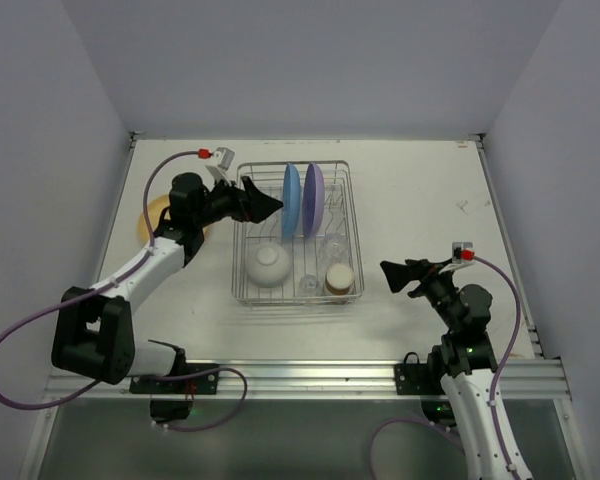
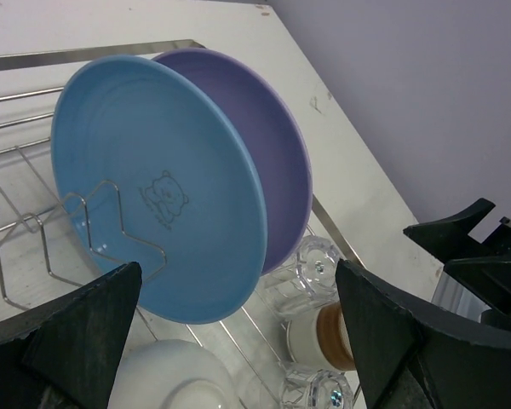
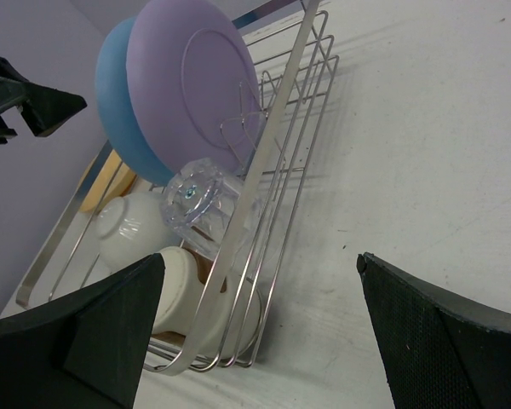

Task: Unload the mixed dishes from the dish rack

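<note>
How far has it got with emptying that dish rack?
Barely started. Done: the tan-orange plate lies on the table left of the dish rack. In hand: nothing; the left gripper is open over the rack by the blue plate, the right gripper open beside the rack. Left: blue plate, purple plate, white bowl, clear glasses and brown cup all sit in the rack.

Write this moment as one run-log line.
left gripper: open, over silver wire dish rack, facing blue round plate | right gripper: open, right of rack | tan-orange round plate: on table
</note>
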### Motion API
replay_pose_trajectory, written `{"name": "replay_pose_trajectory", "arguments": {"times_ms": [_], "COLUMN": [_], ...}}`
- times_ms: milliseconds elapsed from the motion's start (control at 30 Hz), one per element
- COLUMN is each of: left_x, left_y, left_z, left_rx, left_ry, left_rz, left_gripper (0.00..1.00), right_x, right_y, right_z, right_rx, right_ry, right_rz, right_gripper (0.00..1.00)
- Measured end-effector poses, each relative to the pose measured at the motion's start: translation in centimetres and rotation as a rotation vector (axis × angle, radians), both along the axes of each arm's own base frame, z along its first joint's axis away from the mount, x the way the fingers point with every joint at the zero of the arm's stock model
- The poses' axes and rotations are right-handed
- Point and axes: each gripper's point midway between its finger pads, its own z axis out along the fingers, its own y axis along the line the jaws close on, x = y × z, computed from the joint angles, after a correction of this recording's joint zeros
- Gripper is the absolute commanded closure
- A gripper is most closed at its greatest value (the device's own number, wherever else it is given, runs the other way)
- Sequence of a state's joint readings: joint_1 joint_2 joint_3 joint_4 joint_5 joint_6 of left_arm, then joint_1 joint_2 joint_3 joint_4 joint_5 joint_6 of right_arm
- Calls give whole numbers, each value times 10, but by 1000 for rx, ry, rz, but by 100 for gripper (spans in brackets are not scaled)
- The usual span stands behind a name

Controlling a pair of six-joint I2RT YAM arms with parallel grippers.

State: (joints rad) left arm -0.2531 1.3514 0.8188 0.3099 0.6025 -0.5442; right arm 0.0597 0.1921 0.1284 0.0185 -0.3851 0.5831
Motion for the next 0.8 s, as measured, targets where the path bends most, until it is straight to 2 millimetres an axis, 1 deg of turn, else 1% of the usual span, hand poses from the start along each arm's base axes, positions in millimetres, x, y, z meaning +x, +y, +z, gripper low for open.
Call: {"name": "replay_pose_trajectory", "arguments": {"times_ms": [267,400,433,533,633,800], "left_x": [-7,-6,-5,-3,-2,2], "left_y": [-23,-30,-32,-38,-42,-48], "left_z": [0,-6,-9,-18,-27,-31], "left_rx": [-18,-18,-18,-24,-24,-34], "left_ry": [-6,1,7,37,64,78], "left_rz": [-52,-62,-64,-66,-66,-67], "left_gripper": [0,2,6,14,15,24], "right_x": [0,0,0,0,0,0], "right_y": [0,0,0,0,0,1], "right_z": [0,0,0,0,0,0], "right_rx": [0,0,0,0,0,0], "right_ry": [2,1,1,0,-1,-2], "right_rz": [0,0,0,1,2,4], "right_gripper": [1,1,1,1,1,1]}}
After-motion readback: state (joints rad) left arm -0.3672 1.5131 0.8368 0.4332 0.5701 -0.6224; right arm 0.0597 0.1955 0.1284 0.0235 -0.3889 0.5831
